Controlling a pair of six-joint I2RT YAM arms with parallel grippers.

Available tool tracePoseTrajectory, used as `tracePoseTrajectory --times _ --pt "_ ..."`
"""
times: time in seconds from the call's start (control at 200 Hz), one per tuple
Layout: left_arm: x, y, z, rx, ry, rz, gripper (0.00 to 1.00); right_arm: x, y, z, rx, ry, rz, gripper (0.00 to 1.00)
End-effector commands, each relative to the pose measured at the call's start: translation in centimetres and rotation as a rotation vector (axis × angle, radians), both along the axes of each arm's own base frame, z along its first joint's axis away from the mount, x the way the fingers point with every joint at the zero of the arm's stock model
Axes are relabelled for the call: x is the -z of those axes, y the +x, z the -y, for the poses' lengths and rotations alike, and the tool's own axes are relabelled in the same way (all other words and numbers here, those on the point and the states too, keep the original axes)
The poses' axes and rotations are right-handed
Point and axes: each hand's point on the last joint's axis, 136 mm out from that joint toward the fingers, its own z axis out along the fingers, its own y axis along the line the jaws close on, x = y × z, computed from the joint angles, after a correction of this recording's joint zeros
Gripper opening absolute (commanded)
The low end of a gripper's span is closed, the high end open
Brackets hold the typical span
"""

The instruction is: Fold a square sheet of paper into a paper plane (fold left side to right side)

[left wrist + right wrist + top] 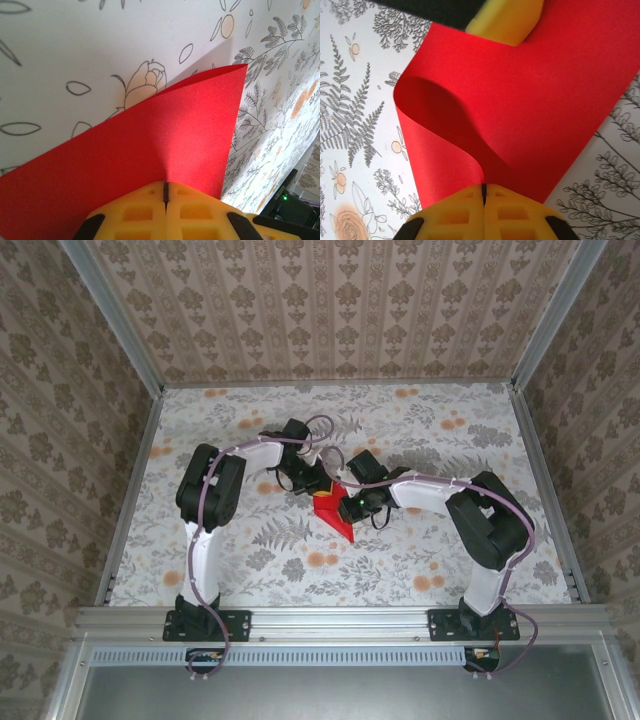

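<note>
The square sheet of paper (333, 512), bright red, hangs between both grippers at the middle of the table, its lower tip pointing toward me. My left gripper (165, 186) is shut on one edge of the paper (150, 150); its yellow fingers (195, 210) meet with no gap. My right gripper (483, 188) is shut on another edge, where the paper (530, 110) bends over in a loose curl at the left. The left gripper's yellow finger (505, 22) shows at the top of the right wrist view. In the top view the left gripper (318, 483) and the right gripper (350, 502) stand close together. The sheet is a curled sheet, not a paper plane.
The table (450, 550) wears a cloth printed with grey leaves and orange flowers. Metal rails (130, 490) edge it left, right and front, with patterned walls behind. Both arms arch inward from their bases (205, 622) at the near edge.
</note>
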Motion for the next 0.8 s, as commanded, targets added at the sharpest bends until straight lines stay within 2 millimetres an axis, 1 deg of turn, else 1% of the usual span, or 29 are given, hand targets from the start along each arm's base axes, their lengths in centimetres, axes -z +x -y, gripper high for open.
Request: tracePoseTrajectory --times 0.0,0.795 --pt "2.18 -0.92 -0.54 0.012 0.065 -0.033 0.04 0.1 0.74 0.46 0.032 -0.027 -0.003 0.0" --pt "2.33 -1.04 -0.5 0.012 0.068 -0.034 0.04 0.35 1.22 0.75 0.049 -0.05 -0.002 0.0"
